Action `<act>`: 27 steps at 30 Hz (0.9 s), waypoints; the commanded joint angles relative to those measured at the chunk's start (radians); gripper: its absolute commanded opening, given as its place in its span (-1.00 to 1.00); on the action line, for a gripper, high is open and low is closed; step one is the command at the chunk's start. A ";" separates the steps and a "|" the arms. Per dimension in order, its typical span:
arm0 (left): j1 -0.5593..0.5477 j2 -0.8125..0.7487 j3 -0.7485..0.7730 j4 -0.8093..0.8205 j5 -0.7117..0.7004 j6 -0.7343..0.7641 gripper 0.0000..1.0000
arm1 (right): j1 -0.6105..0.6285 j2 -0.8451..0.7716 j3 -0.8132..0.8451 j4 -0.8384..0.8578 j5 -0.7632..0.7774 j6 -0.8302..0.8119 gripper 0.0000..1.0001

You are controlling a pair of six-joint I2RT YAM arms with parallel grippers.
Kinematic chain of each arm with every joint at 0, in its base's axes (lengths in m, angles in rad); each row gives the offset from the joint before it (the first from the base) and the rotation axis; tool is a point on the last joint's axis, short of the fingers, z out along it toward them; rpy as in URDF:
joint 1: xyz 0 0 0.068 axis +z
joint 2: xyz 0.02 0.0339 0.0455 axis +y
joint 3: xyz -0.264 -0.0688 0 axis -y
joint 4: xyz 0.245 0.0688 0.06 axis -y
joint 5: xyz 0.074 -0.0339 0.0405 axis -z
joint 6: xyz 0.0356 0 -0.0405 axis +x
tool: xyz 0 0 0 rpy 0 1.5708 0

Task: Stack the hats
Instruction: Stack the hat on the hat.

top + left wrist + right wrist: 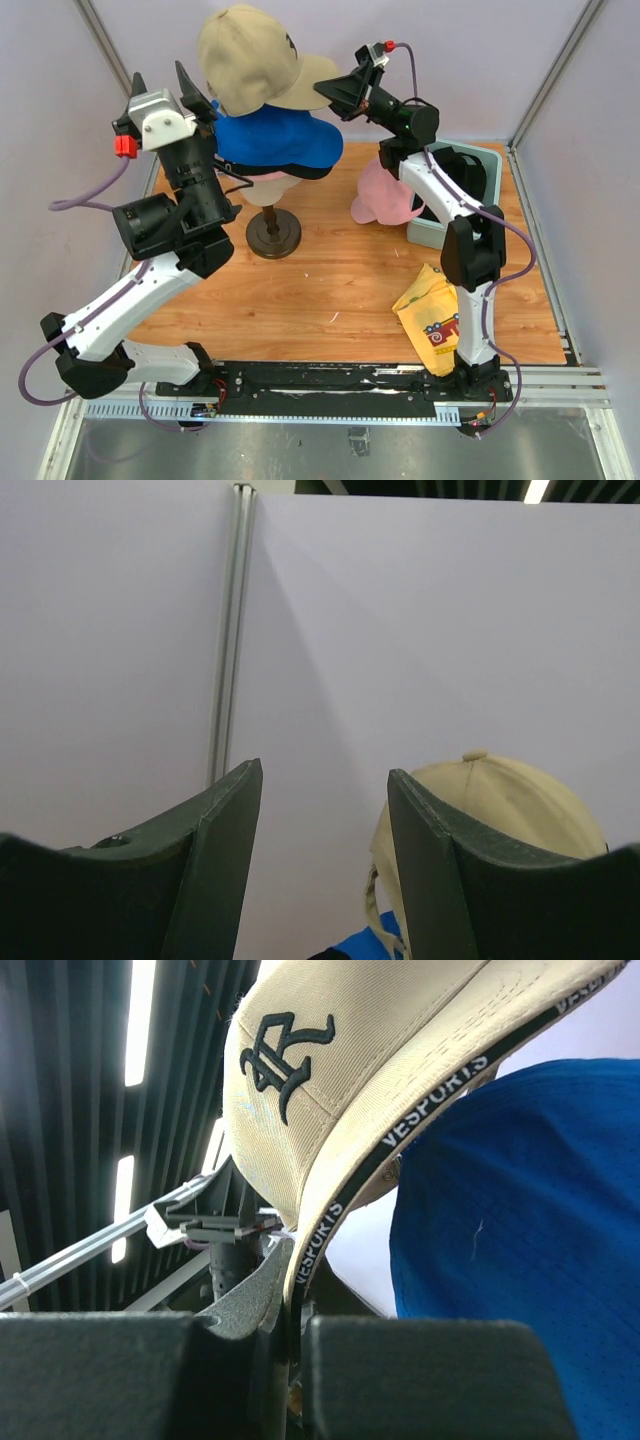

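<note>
A tan hat (255, 60) sits highest, over a bright blue hat (275, 138) on the mannequin head (268, 187). My right gripper (335, 92) is shut on the tan hat's brim; in the right wrist view the brim edge (330, 1210) runs down between the shut fingers (250, 1300), with the blue hat (520, 1220) beside it. My left gripper (165, 85) stands open at the back left of the tan hat, nothing between its fingers (225, 840); the tan crown (520, 800) shows past the right finger. A pink hat (385, 195) leans on a grey bin. A black hat (462, 168) lies in the bin.
The mannequin stands on a dark round base (273, 232) at the middle left of the wooden table (330, 280). The grey bin (478, 205) is at the back right. A yellow cloth with red print (432, 310) lies near the right arm's base. White walls close in the back and sides.
</note>
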 commanded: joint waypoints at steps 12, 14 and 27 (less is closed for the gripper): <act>0.154 0.033 0.215 -0.492 -0.136 -0.412 0.33 | 0.058 -0.075 -0.148 0.165 -0.033 0.178 -0.99; 0.170 0.043 0.239 -0.557 -0.136 -0.461 0.35 | 0.050 -0.085 -0.174 0.173 -0.035 0.177 -0.99; 0.279 0.136 0.376 -0.858 -0.115 -0.701 0.45 | -0.010 -0.116 -0.245 0.193 -0.053 0.173 -0.99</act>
